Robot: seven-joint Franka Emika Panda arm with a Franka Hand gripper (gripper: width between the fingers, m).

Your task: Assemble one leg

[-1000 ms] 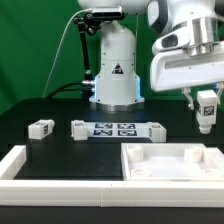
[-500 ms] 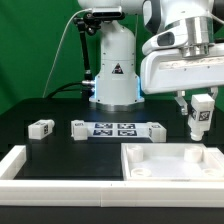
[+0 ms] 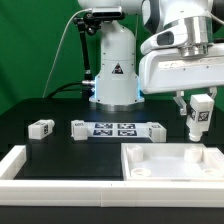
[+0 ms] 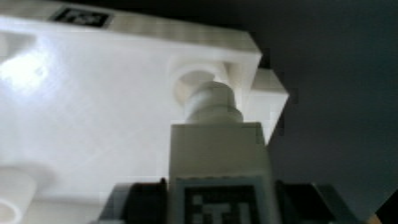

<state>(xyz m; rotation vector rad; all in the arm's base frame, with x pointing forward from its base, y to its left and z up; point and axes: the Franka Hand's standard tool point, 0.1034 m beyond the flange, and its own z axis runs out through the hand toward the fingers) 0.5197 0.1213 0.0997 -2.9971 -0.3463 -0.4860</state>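
While it is hovering over the bench (image 3: 60,148), the pincer (image 3: 198,110) is pinching the leg (image 3: 197,124) by its blocky upper part. Its fingers are pressing on opposite sides, so the tagged face is showing and the peg is hanging close to upright. That grip is leaving the narrow threaded end (image 4: 210,98) free, and in the wrist view this end is pointing down towards a round hole (image 4: 198,70) in a corner recess of the large white square tabletop (image 3: 160,166). The hold looks chosen for insertion, with the leg's axis lining up with the hole before any descent. In the exterior view the leg is hanging clear above the tabletop's far corner at that view's right, not yet touching it. The tip seems to be sitting just beside the hole's centre, so a small correction is probably needed.

Farther out, the marker board (image 3: 117,128) is lying behind the tabletop. Two spare legs (image 3: 40,128) (image 3: 78,128) are waiting on the bench towards the exterior view's left, well apart from the work.
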